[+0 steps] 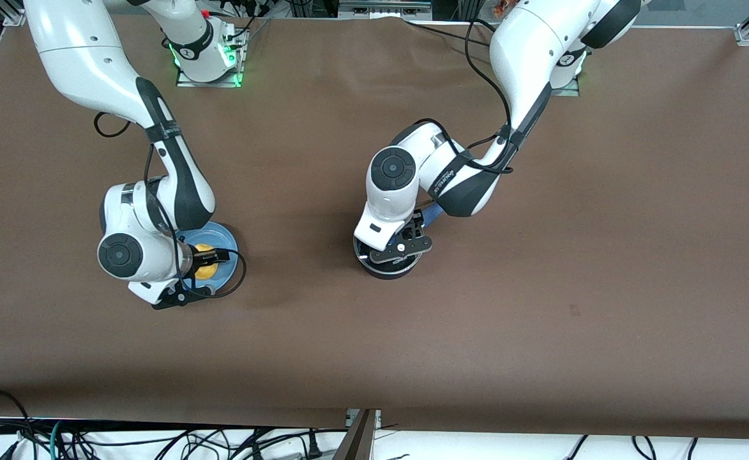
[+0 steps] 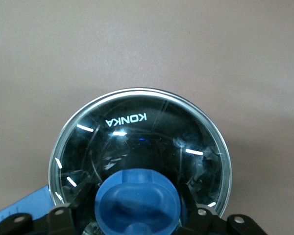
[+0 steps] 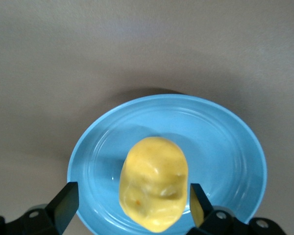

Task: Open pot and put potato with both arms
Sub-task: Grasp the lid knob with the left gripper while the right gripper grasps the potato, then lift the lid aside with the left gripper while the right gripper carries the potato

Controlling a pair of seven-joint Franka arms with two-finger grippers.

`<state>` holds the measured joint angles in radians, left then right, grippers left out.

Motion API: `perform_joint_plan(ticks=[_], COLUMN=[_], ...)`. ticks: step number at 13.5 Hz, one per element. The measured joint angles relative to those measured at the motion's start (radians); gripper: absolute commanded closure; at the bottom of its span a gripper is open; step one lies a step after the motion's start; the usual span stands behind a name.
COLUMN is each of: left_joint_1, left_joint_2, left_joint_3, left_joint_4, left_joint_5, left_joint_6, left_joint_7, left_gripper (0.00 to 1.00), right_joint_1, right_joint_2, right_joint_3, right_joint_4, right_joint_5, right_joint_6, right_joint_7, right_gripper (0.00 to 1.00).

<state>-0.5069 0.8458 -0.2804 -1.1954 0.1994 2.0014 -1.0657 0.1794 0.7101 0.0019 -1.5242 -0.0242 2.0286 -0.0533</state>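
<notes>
The black pot stands mid-table with its glass lid on; its blue handle points toward the left arm's base. My left gripper is down on the lid, closing around the blue knob, with its fingers not yet tight. The yellow potato lies on a light-blue plate toward the right arm's end. My right gripper is open just over the plate, and its fingers straddle the potato. One finger is close to the skin; the other stands apart.
The plate and the pot sit about level with each other on the brown table cloth. The right arm's cable loops over the plate's edge. The arms' bases stand along the table edge farthest from the front camera.
</notes>
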Motion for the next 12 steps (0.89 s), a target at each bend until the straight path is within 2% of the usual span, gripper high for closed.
perform_joint_plan(ticks=[1, 2, 6, 7, 10, 12], left_joint_1=[-0.001, -0.001, 0.004, 0.007, 0.037, 0.088], left_joint_2=[0.0, 0.0, -0.013, -0.019, -0.055, -0.097], left_joint_3=[0.0, 0.0, 0.0, 0.0, -0.001, -0.002], left_joint_4=[0.0, 0.0, 0.007, 0.011, 0.015, 0.011], left_joint_5=[0.0, 0.0, 0.0, 0.0, 0.0, -0.009], left_joint_6=[0.0, 0.0, -0.002, -0.004, -0.026, -0.047], left_joint_7=[-0.003, -0.006, -0.007, -0.007, 0.023, 0.109], left_gripper=[0.43, 0.47, 0.47, 0.47, 0.47, 0.46], right_joint_1=[0.0, -0.001, -0.014, -0.017, -0.018, 0.002], right_joint_2=[0.007, 0.015, 0.034, 0.031, 0.029, 0.018], right_joint_3=[0.0, 0.0, -0.003, -0.003, -0.001, 0.011], right_joint_4=[-0.001, -0.001, -0.015, -0.014, 0.0, 0.062], right_joint_5=[0.0, 0.0, 0.014, 0.019, 0.021, 0.045], right_joint_6=[0.0, 0.0, 0.022, 0.022, 0.016, -0.073], right_joint_7=[0.0, -0.002, -0.049, -0.056, -0.063, -0.027], right_gripper=[0.0, 0.09, 0.8, 0.9, 0.92, 0.92])
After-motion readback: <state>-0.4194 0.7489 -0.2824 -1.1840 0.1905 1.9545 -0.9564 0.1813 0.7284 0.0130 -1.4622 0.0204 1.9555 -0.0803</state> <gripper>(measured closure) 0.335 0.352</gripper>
